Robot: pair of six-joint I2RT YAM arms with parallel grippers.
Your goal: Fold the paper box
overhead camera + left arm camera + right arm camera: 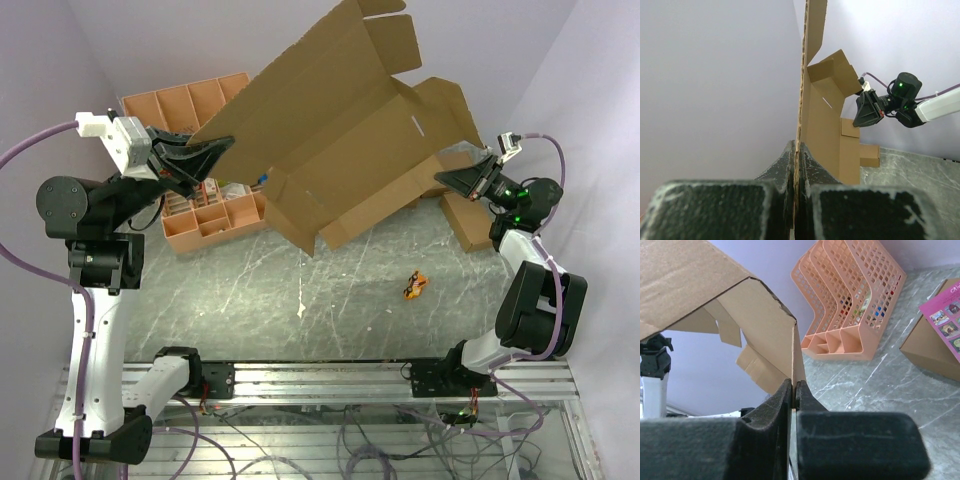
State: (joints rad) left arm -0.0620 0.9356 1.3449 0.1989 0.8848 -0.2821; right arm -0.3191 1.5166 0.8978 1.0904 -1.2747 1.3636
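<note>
Brown paper box (340, 130) hangs aloft, left hand (224, 147) pinching one edge, right hand (441, 180) pinching the opposite edge.

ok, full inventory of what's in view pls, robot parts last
paper box: one, plain brown cardboard, unfolded, held up above the table between the two claws
compartment tray: one, orange-tan, back left of the table, partly behind the cardboard
small box: at least one, brown, pink printed label visible in the right wrist view, on the table at the right beside the right claw
small object: one, orange, too small to identify, on the table right of centre
table: one, grey marbled top
left claw: one, black, shut on the left edge of the paper box
right claw: one, black, shut on the right edge of the paper box
</note>
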